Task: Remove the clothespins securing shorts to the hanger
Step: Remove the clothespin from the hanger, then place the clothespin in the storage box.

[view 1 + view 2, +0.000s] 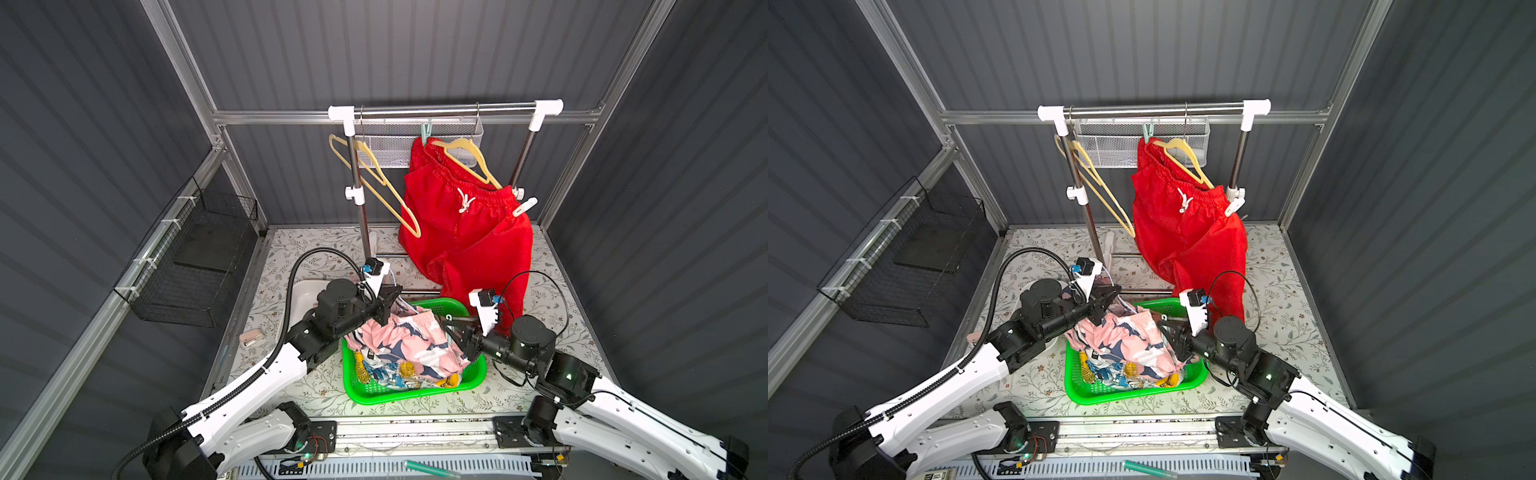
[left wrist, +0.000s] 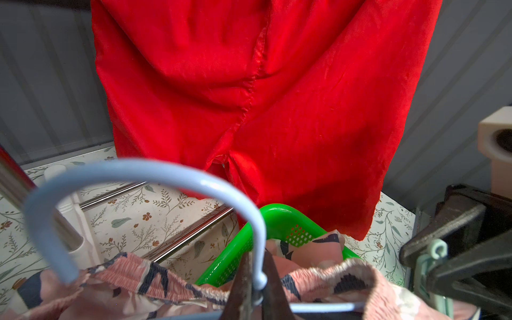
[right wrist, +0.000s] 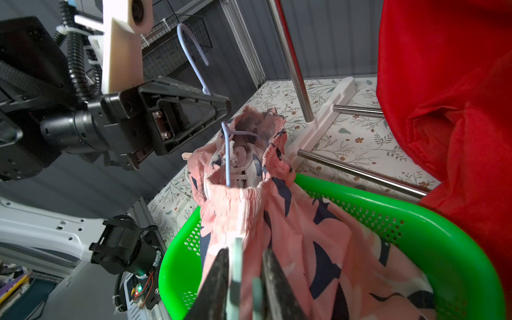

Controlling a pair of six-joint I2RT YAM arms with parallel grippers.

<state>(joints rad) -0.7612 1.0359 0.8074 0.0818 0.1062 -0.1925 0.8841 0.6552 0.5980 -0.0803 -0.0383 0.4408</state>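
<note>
My left gripper (image 2: 256, 257) is shut on the neck of a pale blue hanger (image 2: 138, 171) and holds it over the green basket (image 1: 374, 395). The pink bird-print shorts (image 1: 407, 340) hang from that hanger. On their waistband sits a mint green clothespin (image 3: 237, 266), with my right gripper (image 3: 245, 252) closing on its two legs. Red shorts (image 1: 469, 224) hang on a yellow hanger (image 1: 469, 156) from the rail, held by a mint clothespin (image 1: 426, 132) and a white clothespin (image 1: 524, 206). White shorts with yellow-blue print (image 1: 390, 374) lie in the basket.
An empty yellow hanger (image 1: 374, 183) hangs at the rack's left post. A white mesh basket (image 1: 415, 141) hangs behind the rail. A black wire basket (image 1: 195, 266) is on the left wall. A white bowl (image 1: 305, 291) and a small pale pink object (image 1: 252, 336) lie under my left arm.
</note>
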